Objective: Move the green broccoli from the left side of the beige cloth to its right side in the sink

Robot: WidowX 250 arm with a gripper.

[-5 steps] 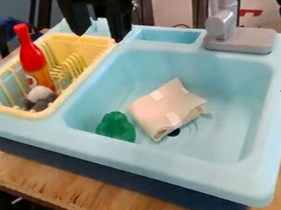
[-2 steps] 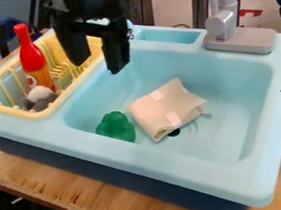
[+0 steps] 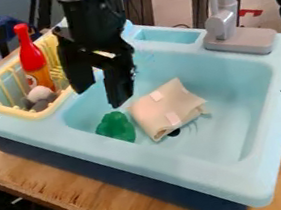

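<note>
Gripper (image 3: 99, 97): spread, empty, hung over basin's (image 3: 251, 83) rack-side edge. Green item (image 3: 115, 127): lay nearest, beside folded cloth (image 3: 165, 109). Bottle (image 3: 37, 68): stood upright, apparently braced by rack (image 3: 36, 114).

Red-and-orange bottle (image 3: 32, 59) stands upright in yellow slatted plastic rack (image 3: 2, 110); grey faucet (image 3: 223, 23) upright; brown wooden tabletop (image 3: 68, 181) beneath.

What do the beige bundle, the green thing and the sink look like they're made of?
The beige bundle looks like matte fabric, perhaps felt: it has soft folds and a rolled edge. The green thing could be plastic or rubber; its lumpy shape and deep, even color don't settle it. The sink seems to be smooth moulded plastic, with rounded edges and a soft sheen.
</note>
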